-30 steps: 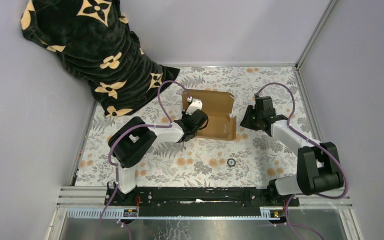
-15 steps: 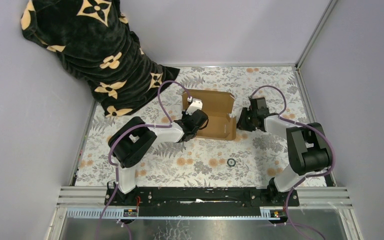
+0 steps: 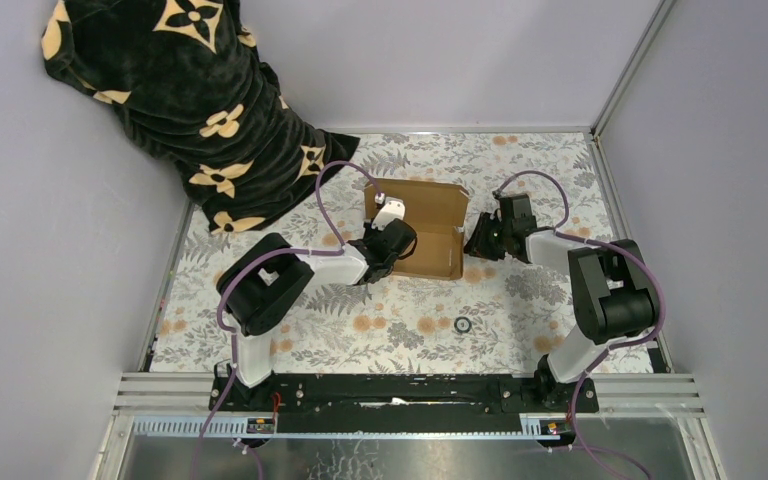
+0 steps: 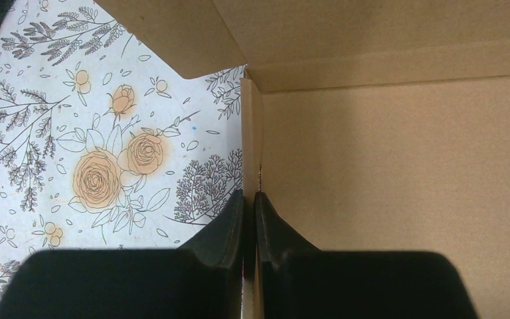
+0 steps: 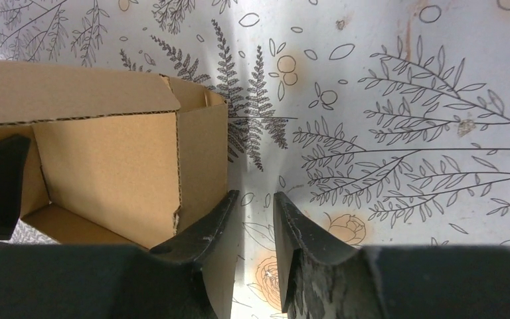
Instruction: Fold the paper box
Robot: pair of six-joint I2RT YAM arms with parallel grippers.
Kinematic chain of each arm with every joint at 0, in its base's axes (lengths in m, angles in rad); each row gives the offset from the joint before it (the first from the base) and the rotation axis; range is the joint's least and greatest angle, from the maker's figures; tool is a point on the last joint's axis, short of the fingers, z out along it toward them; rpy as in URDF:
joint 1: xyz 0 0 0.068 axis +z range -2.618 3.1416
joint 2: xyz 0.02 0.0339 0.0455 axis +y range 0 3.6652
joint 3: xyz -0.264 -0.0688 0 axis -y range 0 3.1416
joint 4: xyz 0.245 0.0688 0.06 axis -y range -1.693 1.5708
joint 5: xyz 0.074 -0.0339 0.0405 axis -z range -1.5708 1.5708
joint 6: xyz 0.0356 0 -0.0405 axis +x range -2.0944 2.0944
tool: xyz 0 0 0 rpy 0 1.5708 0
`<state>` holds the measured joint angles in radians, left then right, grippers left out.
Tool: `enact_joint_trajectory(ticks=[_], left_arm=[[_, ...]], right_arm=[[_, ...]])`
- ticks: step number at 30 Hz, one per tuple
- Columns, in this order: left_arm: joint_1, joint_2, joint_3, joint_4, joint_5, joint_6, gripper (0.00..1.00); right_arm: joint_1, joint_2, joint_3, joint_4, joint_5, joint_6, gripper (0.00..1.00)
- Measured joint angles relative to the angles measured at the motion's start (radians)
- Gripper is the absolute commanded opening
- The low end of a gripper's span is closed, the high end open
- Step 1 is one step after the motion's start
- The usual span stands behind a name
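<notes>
The paper box (image 3: 438, 206) is brown corrugated cardboard, part folded, lying open on the flowered tablecloth at mid-table. My left gripper (image 3: 378, 205) is at its left wall. In the left wrist view the gripper (image 4: 250, 194) is shut on that upright wall's edge, with the box (image 4: 398, 166) floor to the right. My right gripper (image 3: 475, 243) sits low at the box's right side. In the right wrist view it (image 5: 255, 194) stands slightly open with only tablecloth between the fingers. Its left finger (image 5: 206, 229) lies against the outside of the box's (image 5: 106, 159) right flap.
A black blanket (image 3: 190, 100) with gold flowers hangs over the back left corner. A small black ring (image 3: 463, 324) lies on the cloth nearer the front. Grey walls close in the table on three sides, and a metal rail (image 3: 410, 385) runs along the front.
The right arm has swung in and lowered toward the box's right side. The box's right edge has shifted slightly left. The left gripper has kept its hold.
</notes>
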<state>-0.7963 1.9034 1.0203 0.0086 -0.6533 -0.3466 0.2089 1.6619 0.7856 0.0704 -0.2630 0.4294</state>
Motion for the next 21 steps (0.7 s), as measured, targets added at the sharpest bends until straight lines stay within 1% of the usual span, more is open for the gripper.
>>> enact_joint_trajectory(ticks=[15,21], left_arm=[[-0.002,0.006,0.006,-0.001,-0.005,0.0,0.13],[-0.002,0.006,0.006,-0.001,-0.006,0.0,0.13]], right_arm=[[0.0,-0.065,-0.017,0.03,-0.042,0.025,0.33],[0.0,-0.065,-0.017,0.042,-0.054,0.034,0.34]])
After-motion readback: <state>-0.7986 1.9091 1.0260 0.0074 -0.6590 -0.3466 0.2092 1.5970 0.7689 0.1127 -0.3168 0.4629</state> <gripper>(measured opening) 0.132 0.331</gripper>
